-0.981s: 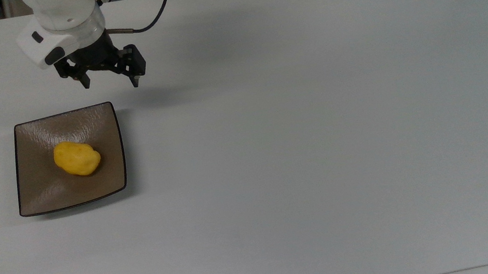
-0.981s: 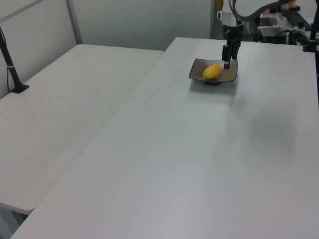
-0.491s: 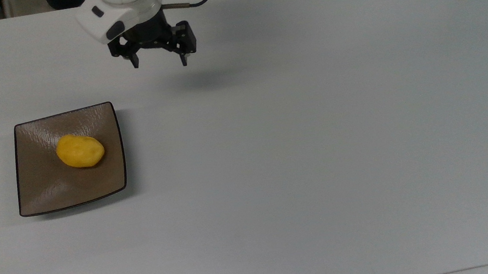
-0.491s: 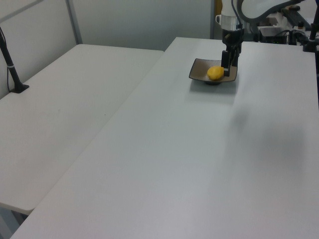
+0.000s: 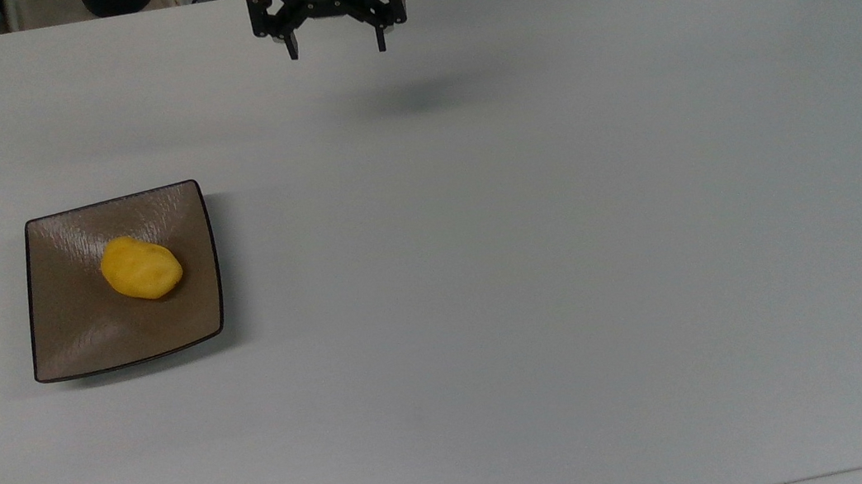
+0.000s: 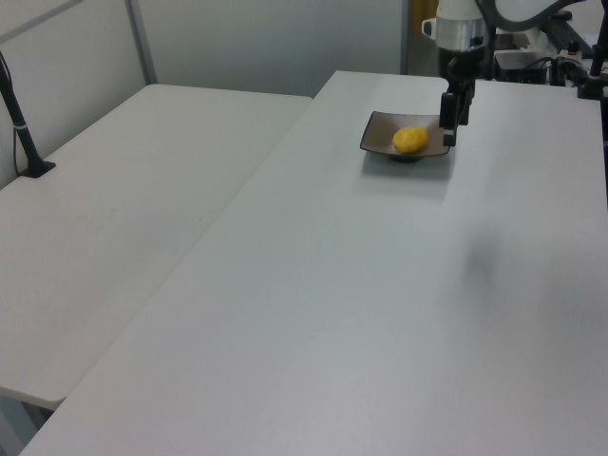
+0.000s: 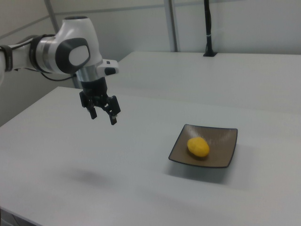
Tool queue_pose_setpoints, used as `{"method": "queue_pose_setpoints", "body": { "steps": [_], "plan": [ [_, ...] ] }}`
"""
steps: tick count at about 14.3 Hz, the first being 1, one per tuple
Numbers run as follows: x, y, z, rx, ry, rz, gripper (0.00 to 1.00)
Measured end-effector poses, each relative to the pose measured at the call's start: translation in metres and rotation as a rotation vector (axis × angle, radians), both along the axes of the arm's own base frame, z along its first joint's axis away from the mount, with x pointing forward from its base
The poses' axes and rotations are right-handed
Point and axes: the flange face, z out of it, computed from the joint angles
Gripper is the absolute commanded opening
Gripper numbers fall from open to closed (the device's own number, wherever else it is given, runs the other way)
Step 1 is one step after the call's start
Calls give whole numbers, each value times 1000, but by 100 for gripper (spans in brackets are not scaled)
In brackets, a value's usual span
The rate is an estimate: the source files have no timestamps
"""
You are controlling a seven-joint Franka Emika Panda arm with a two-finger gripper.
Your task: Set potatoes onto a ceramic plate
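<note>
The yellow potato lies near the middle of the square brown ceramic plate, well apart from my gripper. I hang above the white table beyond the plate, fingers spread wide, gripping and touching nothing.

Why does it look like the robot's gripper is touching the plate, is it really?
Apart. In the right view the gripper hangs open in the air, with bare table between it and the plate holding the potato.
</note>
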Motion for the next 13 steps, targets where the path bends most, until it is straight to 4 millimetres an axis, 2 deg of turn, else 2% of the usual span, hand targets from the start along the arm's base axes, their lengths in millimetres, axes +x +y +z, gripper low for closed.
{"method": "queue_pose_setpoints", "body": {
  "steps": [3, 6, 13],
  "plan": [
    [-5, -11, 17, -1, -22, -30, 100],
    [-2, -49, 39, -2, -31, -97, 100],
    [-5, -56, 46, -44, -6, -96, 100]
  ]
}}
